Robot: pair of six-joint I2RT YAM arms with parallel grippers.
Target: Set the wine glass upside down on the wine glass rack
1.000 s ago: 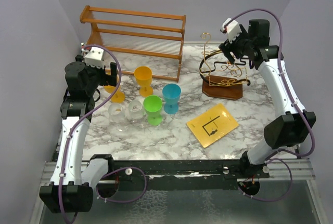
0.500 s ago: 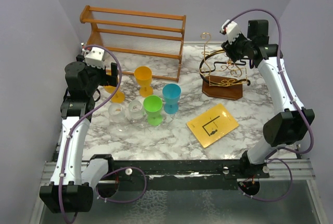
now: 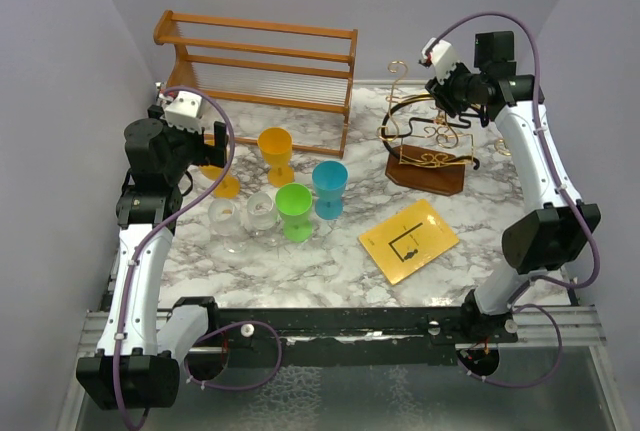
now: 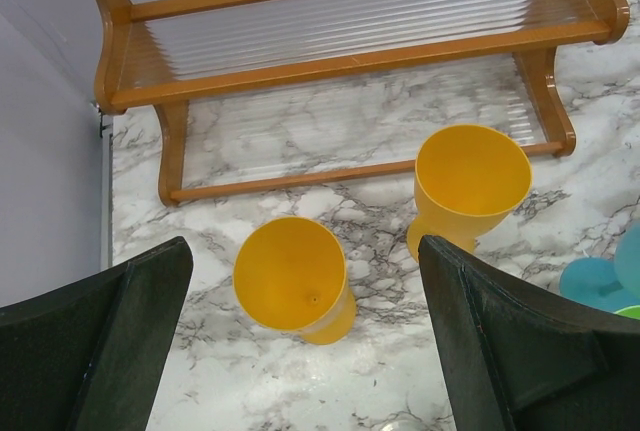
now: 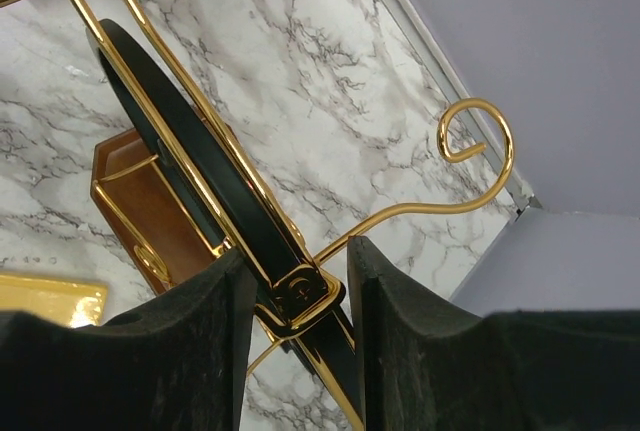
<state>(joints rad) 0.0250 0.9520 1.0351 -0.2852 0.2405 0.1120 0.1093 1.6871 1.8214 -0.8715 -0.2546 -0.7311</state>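
Note:
The wine glass rack point(image 3: 428, 166), gold wire with a dark hoop on a brown wooden base, stands at the back right. My right gripper point(image 3: 447, 91) reaches down onto its hoop. In the right wrist view the hoop point(image 5: 170, 121) runs between the jaws, and my right gripper point(image 5: 300, 261) is shut narrowly on its gold clasp. Two clear wine glasses point(image 3: 226, 219) point(image 3: 261, 211) stand upright at the left centre. My left gripper point(image 3: 215, 146) hovers wide open above a yellow goblet point(image 4: 295, 276), holding nothing.
An orange-brown slatted shelf point(image 3: 255, 56) fills the back left. A second yellow goblet point(image 3: 276, 151), a green one point(image 3: 294, 209) and a blue one point(image 3: 329, 187) stand close by the glasses. A yellow card point(image 3: 408, 239) lies in front of the rack.
The right jaws have narrowed onto the rack's hoop and that wrist has stayed nearly in place. The rack's wire top has moved a little. The left arm has stayed still.

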